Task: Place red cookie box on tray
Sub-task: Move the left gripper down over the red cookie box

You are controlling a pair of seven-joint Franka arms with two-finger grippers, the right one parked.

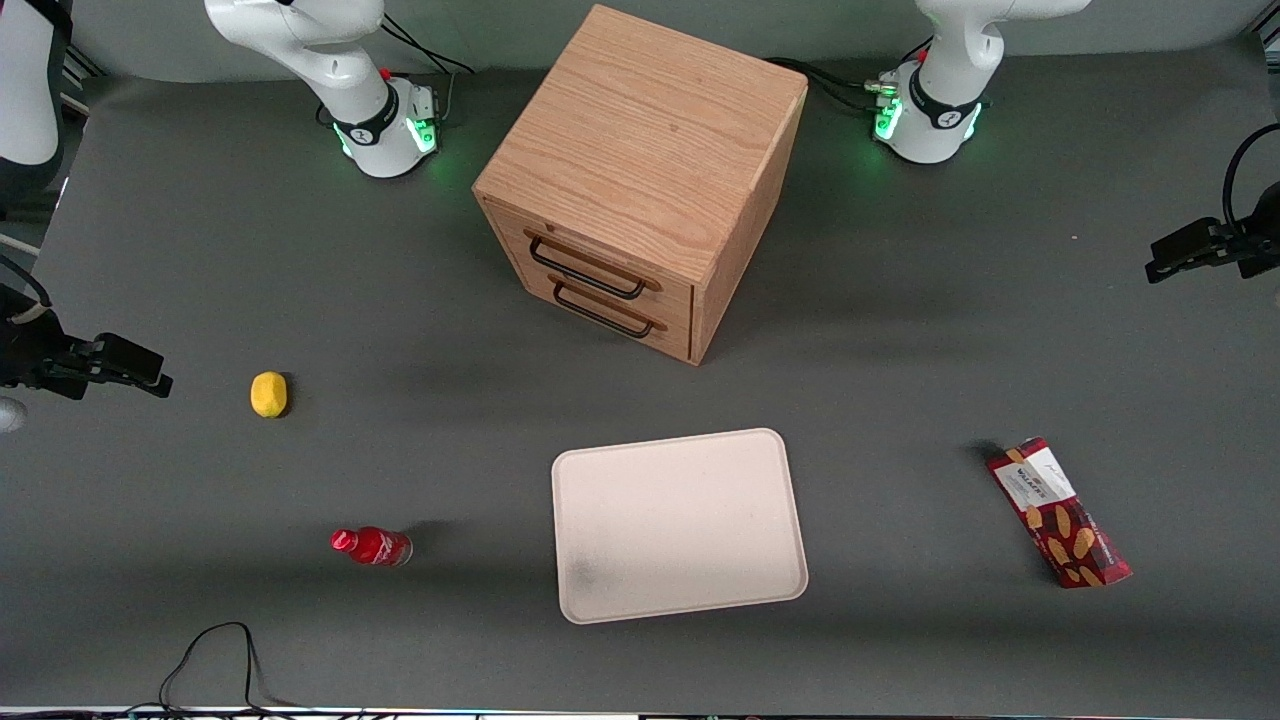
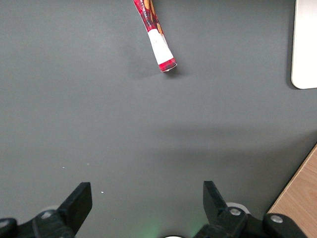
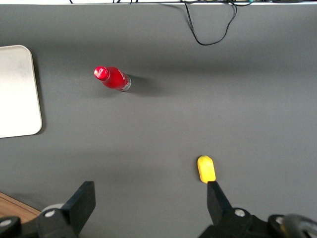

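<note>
Red cookie box (image 1: 1058, 512) lay on the counter (image 1: 900, 350), apart from the tray (image 1: 678, 525); the claw (image 2: 147, 201) hung spread and empty, nothing yet grasped.

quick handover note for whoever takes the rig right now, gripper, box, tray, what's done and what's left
Gripper: open, holding nothing, hovering above bare table, well short of the red cookie box.
Red cookie box: lying flat on the table toward the working arm's end, apart from the tray.
Tray: in front of the wooden drawer cabinet, nearer the front camera, nothing on it.
Done: nothing yet.
Left: reach the box, grasp it, carry it over, set it on the tray.
</note>
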